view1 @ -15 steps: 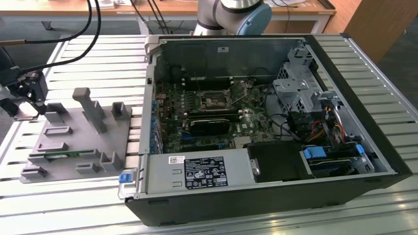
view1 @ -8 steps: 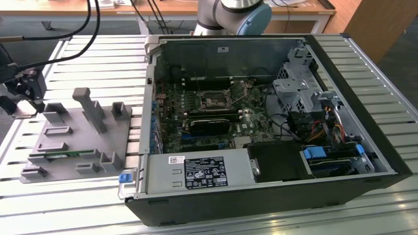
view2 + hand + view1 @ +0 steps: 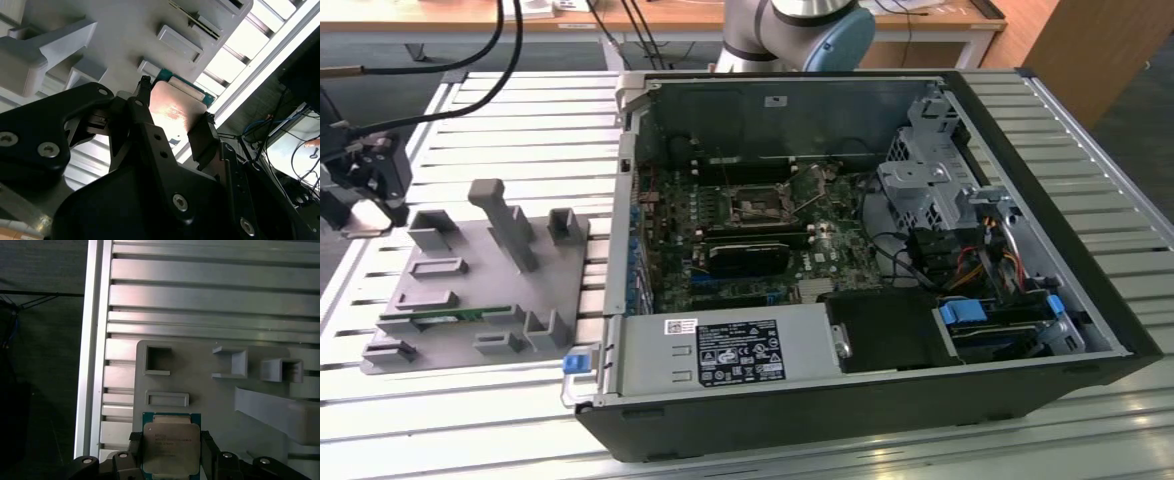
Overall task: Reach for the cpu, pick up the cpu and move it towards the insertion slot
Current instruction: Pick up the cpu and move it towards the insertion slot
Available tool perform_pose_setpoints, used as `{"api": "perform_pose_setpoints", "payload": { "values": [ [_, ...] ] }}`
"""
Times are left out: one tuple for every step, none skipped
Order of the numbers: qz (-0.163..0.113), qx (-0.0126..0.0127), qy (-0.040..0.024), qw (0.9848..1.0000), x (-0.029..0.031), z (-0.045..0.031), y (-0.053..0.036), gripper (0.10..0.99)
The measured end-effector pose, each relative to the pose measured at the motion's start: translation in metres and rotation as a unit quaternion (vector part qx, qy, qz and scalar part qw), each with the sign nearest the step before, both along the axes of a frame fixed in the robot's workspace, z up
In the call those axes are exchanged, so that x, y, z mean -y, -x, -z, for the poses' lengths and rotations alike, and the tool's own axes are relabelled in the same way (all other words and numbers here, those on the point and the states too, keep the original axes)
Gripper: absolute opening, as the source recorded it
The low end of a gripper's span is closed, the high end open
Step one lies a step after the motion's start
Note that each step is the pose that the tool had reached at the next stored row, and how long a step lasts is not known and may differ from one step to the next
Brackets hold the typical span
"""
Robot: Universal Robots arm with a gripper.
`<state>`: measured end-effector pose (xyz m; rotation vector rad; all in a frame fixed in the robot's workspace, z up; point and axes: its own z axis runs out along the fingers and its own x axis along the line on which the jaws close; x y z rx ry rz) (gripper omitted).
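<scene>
1. The tool [image 3: 363,200] hangs at the exterior view's left edge, about mid-height. It is over the left border of the slatted metal desk [image 3: 520,130] and just beside the grey tray [image 3: 467,300].
2. In both wrist views the tool is set wide and grips the cpu [image 3: 171,442]. Its black fingers [image 3: 134,452] press against two opposite edges of the chip, one on each.
3. The cpu is square with a silvery metal lid. In the first wrist view a thin strip of green board shows past the lid on one side. In the second wrist view the lid [image 3: 175,112] catches a pinkish glare.
4. In the first wrist view the tray, with its rectangular recesses, lies behind the cpu. The chip is held clear of the tray.
5. The insertion slot [image 3: 757,207] is in the upper middle of the exterior view. It sits on the motherboard [image 3: 720,245] inside the open computer case [image 3: 854,425] and has a shiny frame and a dark centre. It is well apart from the tool, toward the exterior view's right.
6. A thin green memory stick [image 3: 447,318] stands on its edge in holders on the tray in the lower left of the exterior view. A tall grey post [image 3: 500,220] stands upright further back on the tray.
7. The pale grey arm [image 3: 787,30], with a blue cap, rises at the top centre behind the case. Black cables [image 3: 454,70] cross the upper left toward the tool.
</scene>
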<state>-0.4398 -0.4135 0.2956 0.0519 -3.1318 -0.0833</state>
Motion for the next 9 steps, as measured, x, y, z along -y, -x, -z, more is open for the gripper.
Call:
{"api": "perform_pose_setpoints", "payload": {
  "values": [
    [0.000,0.0000,0.0000,1.0000,-0.0001,-0.0007,0.0000,0.545],
    [0.000,0.0000,0.0000,1.0000,-0.0003,-0.0013,0.0000,0.545],
    [0.000,-0.0001,0.0000,1.0000,-0.0004,-0.0019,0.0000,0.545],
    [0.000,0.0000,0.0000,1.0000,-0.0005,-0.0023,0.0000,0.545],
    [0.000,0.0000,0.0000,1.0000,-0.0006,-0.0029,0.0000,0.545],
    [0.000,0.0000,0.0000,1.0000,-0.0007,-0.0034,0.0000,0.545],
    [0.000,0.0000,0.0000,1.0000,-0.0007,-0.0038,0.0000,0.545],
    [0.000,-0.0001,0.0001,1.0000,-0.0007,-0.0045,0.0000,0.545],
    [0.000,-0.0001,0.0000,1.0000,-0.0008,-0.0051,0.0000,0.545]
  ]
}}
